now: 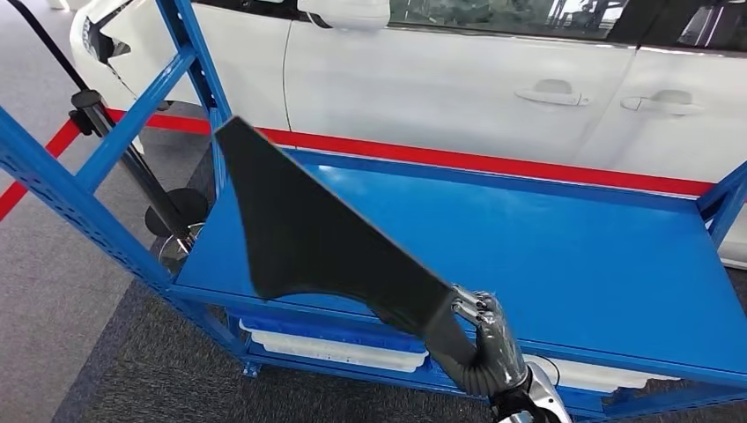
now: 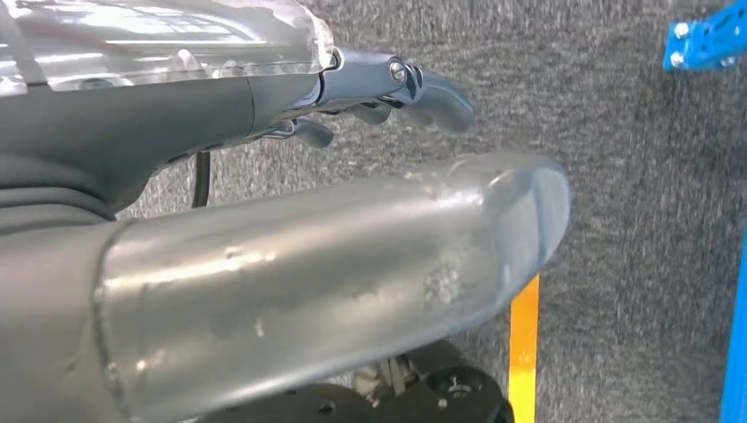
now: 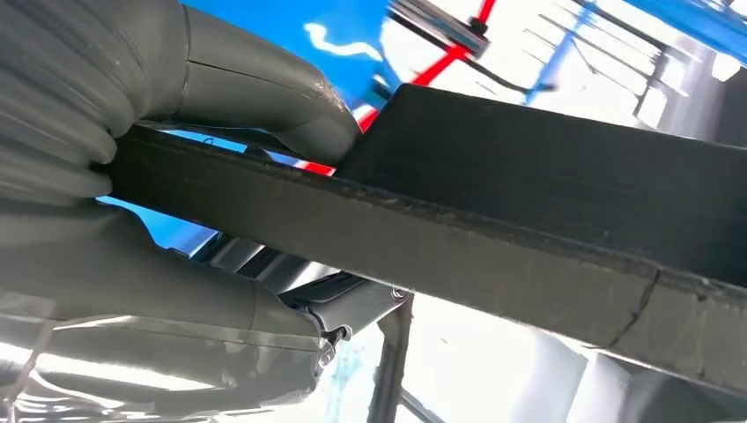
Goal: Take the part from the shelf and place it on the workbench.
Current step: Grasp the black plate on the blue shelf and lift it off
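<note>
Left hand (image 2: 379, 97) hanging over grey carpet, fingers loosely curled, grasping nothing. Dark part (image 1: 308, 238): flat, matte black panel, wide and pointed at its far left end, narrowing to a neck at the right, raised above the glossy blue metal shelf (image 1: 546, 256). White tray (image 1: 335, 348) on the tier beneath, contents hidden. Right hand (image 1: 484, 339) clenched around the neck of the part, thumb and fingers pressing opposite faces.

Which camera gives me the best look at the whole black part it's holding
The head view: the black part shows whole, held by the right robot hand over the blue shelf. The right wrist view catches just its edge up close.
</note>
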{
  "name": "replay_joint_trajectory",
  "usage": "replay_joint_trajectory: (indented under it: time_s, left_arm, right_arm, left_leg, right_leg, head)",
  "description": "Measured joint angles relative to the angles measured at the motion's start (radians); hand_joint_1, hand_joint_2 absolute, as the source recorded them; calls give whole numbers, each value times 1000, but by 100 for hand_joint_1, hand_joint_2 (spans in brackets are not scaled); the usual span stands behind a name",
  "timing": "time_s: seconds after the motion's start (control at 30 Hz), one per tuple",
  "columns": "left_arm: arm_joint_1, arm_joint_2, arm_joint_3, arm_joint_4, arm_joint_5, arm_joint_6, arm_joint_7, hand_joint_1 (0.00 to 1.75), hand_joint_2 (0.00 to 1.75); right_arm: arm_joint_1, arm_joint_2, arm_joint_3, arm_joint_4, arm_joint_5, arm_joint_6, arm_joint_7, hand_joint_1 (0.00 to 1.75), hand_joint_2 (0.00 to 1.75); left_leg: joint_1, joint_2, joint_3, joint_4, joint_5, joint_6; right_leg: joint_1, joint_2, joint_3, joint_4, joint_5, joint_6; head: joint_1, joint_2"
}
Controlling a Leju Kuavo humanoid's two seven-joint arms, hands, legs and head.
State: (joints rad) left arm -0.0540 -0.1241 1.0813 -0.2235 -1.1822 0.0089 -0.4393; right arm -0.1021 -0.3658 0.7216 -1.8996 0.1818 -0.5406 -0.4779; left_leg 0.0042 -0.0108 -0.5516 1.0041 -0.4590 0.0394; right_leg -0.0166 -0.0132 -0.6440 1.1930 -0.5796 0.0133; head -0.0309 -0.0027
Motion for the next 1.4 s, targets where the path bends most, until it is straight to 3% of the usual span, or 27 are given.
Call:
replay_joint_trajectory:
  time_s: [0.03,0.07,0.1,0.17,0.23,0.3,0.4,0.47,0.53,0.6,0.63,0.67,0.73,0.8,0.93,1.0,1.07,1.1,1.13,1.17,1.27,1.3,1.4]
  left_arm:
    - [0,0,3,0,0,1,1,0,0]
    - [0,0,6,0,0,2,3,0,0]
    - [0,-1,9,0,0,3,4,0,0]
    - [1,-2,14,0,3,7,5,0,0]
    - [1,-4,18,0,6,12,6,0,0]
    - [1,-7,22,0,6,20,8,0,0]
    - [2,-7,29,0,7,24,9,0,0]
    - [1,-10,37,0,14,27,9,0,0]
    - [1,-12,47,0,22,32,10,0,0]
    - [4,-12,57,0,25,33,13,0,0]
    - [5,-12,61,0,26,34,15,0,0]
    - [6,-13,64,0,28,36,18,0,0]
    - [6,-13,71,0,30,41,22,0,0]
    - [6,-16,80,0,30,48,27,0,0]
    - [7,-24,89,0,27,54,28,0,0]
    - [5,-28,92,0,25,53,25,0,0]
    - [5,-28,94,0,21,51,26,0,0]
    - [5,-29,94,0,18,49,28,0,0]
    - [5,-29,94,0,16,48,31,0,0]
    - [5,-30,94,0,13,47,34,0,0]
    - [3,-33,94,0,5,44,35,0,0]
    - [2,-34,94,0,2,44,35,0,0]
    - [2,-36,94,0,0,44,36,0,0]
  right_arm:
    - [6,0,-6,-9,-22,11,-9,175,175]
    - [14,0,-10,-16,-47,24,-18,175,175]
    - [24,0,-15,-24,-75,40,-27,175,175]
    - [42,0,-27,-43,-130,73,-45,175,175]
    - [56,0,-43,-67,-180,106,-62,175,175]
    - [74,0,-58,-91,-214,134,-75,175,175]
    - [103,0,-74,-109,-245,164,-75,175,175]
    - [123,0,-85,-112,-267,182,-67,175,175]
    - [153,0,-98,-111,-286,201,-62,175,175]
    - [184,0,-110,-104,-297,223,-68,175,175]
    - [201,0,-116,-100,-299,235,-75,175,175]
    - [218,0,-121,-96,-298,247,-84,175,175]
    - [251,0,-130,-88,-289,271,-108,175,175]
    - [278,0,-135,-79,-267,289,-136,175,175]
    - [320,3,-139,-65,-210,315,-179,175,175]
    - [336,4,-140,-58,-193,327,-190,175,175]
    - [348,5,-140,-47,-183,342,-200,175,175]
    - [354,5,-140,-40,-179,349,-204,175,175]
    - [358,5,-140,-33,-173,355,-207,175,175]
    - [361,5,-139,-26,-167,359,-210,175,175]
    - [363,5,-139,-13,-154,363,-214,175,175]
    - [363,5,-139,-11,-153,363,-215,175,175]
    - [366,5,-139,-8,-151,366,-216,175,175]
  left_leg:
    - [-1,1,0,1,0,1]
    - [-2,2,0,2,-1,2]
    - [-3,2,1,3,-3,3]
    - [-4,2,3,8,-8,1]
    - [-7,2,2,14,-14,-6]
    - [-10,5,-2,17,-17,-16]
    - [-10,11,-3,26,-30,-33]
    - [-7,11,-31,94,-76,-47]
    - [-3,11,-89,220,-139,-57]
    - [-2,11,-129,301,-160,-61]
    - [-2,11,-124,290,-141,-60]
    - [-2,10,-101,240,-107,-58]
    - [-3,6,-34,98,-43,-48]
    - [-7,2,-1,27,-25,-37]
    - [-5,7,6,8,-13,-11]
    - [-2,12,6,0,-3,1]
    - [-5,15,1,1,-1,5]
    - [-6,16,-1,3,0,6]
    - [-6,18,-4,5,0,6]
    - [-6,19,-6,8,0,5]
    - [-11,20,-11,20,-1,-1]
    - [-13,20,-13,23,0,-6]
    - [-13,21,-20,26,6,-24]
  right_leg:
    - [-1,1,-28,59,-21,0]
    - [-1,1,-44,90,-24,0]
    - [-1,1,-44,88,-9,-1]
    - [0,-1,3,-15,60,-8]
    - [5,-7,54,-127,102,-16]
    - [10,-7,67,-163,101,-19]
    - [5,0,68,-173,103,-27]
    - [1,0,72,-178,105,-35]
    - [2,0,72,-177,104,-40]
    - [3,2,71,-175,103,-41]
    - [3,4,71,-174,102,-40]
    - [3,7,72,-173,101,-39]
    - [4,12,75,-170,98,-34]
    - [6,16,74,-168,98,-27]
    - [4,20,71,-160,89,-9]
    - [2,19,39,-82,32,-3]
    - [0,18,-13,41,-35,1]
    - [0,18,-26,79,-47,3]
    - [-1,18,-23,82,-40,3]
    - [-1,17,-1,49,-17,2]
    - [0,10,99,-129,57,-5]
    - [2,9,113,-160,64,-8]
    - [4,11,108,-172,76,-21]
  head:
    - [0,0]
    - [0,0]
    - [0,0]
    - [0,0]
    - [0,0]
    - [0,0]
    - [0,0]
    - [0,0]
    - [0,0]
    - [0,0]
    - [0,0]
    - [0,0]
    - [0,0]
    - [0,0]
    - [0,0]
    - [0,0]
    - [0,0]
    - [0,0]
    - [0,0]
    - [0,0]
    - [0,0]
    - [0,0]
    - [0,0]
